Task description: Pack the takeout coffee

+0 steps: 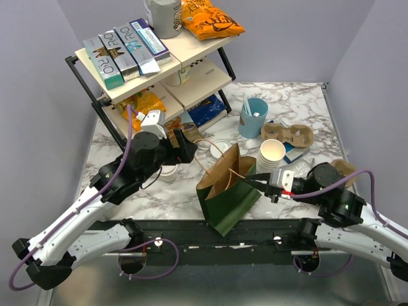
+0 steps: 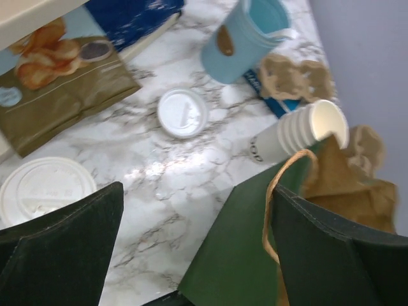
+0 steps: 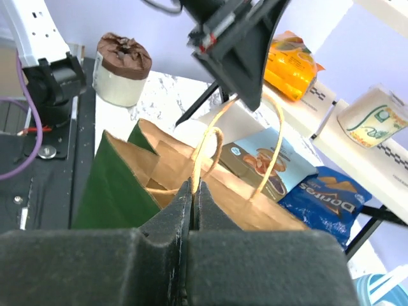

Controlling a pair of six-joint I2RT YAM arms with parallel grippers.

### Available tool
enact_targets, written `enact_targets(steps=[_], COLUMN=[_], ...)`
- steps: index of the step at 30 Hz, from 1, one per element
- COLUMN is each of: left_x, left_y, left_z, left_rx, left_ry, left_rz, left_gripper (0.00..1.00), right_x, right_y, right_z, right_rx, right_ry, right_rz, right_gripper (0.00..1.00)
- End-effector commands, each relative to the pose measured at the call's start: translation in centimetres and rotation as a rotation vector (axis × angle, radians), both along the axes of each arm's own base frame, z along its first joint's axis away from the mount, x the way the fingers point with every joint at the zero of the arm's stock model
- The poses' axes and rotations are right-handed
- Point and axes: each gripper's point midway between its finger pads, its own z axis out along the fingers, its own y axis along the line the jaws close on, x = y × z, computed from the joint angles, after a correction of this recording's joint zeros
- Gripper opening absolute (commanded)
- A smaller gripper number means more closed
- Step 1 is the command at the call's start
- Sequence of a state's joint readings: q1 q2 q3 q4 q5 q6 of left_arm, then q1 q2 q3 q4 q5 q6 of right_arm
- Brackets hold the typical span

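Standing upright on the marble-patterned table [image 1: 159, 199], lid up and long axis vertical, the takeout coffee [image 2: 41, 188] sits just left of the green paper bag [image 1: 226, 197]. It is close beside the left gripper [image 2: 196, 194], whose jaws are spread wide over the tabletop and a corner of the bag. In the left wrist view the cup's white lid shows partly behind one dark finger [image 2: 64, 248], outside the gap.

Readable print is scarce. A blue snack bag [image 3: 315, 199] by the rack [image 1: 86, 83] says "Doritos". The boxes [image 1: 124, 51] on the rack's top shelf carry large letters, among which R and O can be made out (the rest is too small to tell).

The left arm reaches forward and to the right from its base, its wrist near the bag's mouth. The right arm stretches left, high over the table. The right gripper [image 3: 193, 191] is pinched closed on the bag's twine handle [image 3: 213, 137], and the bag's mouth gapes to show its brown inside.

Beyond the bag lie a loose white lid [image 2: 183, 113], a light blue cup [image 2: 245, 38] and a stack of lidless cups [image 2: 299, 131]
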State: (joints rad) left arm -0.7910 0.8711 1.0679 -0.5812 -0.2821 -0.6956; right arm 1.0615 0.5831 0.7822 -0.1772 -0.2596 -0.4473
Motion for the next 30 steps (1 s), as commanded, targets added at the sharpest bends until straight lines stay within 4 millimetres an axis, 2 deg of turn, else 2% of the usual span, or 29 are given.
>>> enact_targets(steps=[1,4,11,16,19,20,26,30], left_x=[-2.9,-4.7,-3.9,-5.6,-5.9,-5.6,-4.6,-4.9], left_y=[-3.4,-5.3,-7.2,-9.3,-10.6,-11.0,-11.2,-11.9], left_z=[5.6,5.1,1.4,2.7,2.2,0.7,-2.9,-4.0], left_rx=[-0.125,-0.134,-0.038,-0.002,0.025,0.062,0.155,0.160], left_ry=[-0.162,-0.161,-0.049,-0.125,-0.108,-0.061,0.042,0.078], left_rz=[-0.294,-0.455,-0.470,-0.540,-0.573,-0.568,-0.513,-0.543], left_gripper=[0.99,0.99,0.99,0.99,0.99,0.99,0.99,0.99], right_x=[-0.2,-0.2,-0.5,-0.4,-0.6,-0.6,-1.1,-1.2], right_y=[0.7,0.8,1.2,1.7,1.7,1.7,1.2,0.9], right_z=[-1.3,-1.1,-0.5,-1.1,-1.0,-0.9,-0.6,-1.2], right_rx=[-0.093,-0.108,-0.120,-0.152,-0.151,-0.150,-0.135,-0.134], right_ry=[-0.007,-0.037,-0.092,-0.098,-0.113,-0.115,-0.135,-0.128], right_rz=[0.038,0.054,0.093,0.108,0.121,0.119,0.132,0.127], right_gripper=[0.04,0.03,0.03,0.02,0.02,0.02,0.02,0.02])
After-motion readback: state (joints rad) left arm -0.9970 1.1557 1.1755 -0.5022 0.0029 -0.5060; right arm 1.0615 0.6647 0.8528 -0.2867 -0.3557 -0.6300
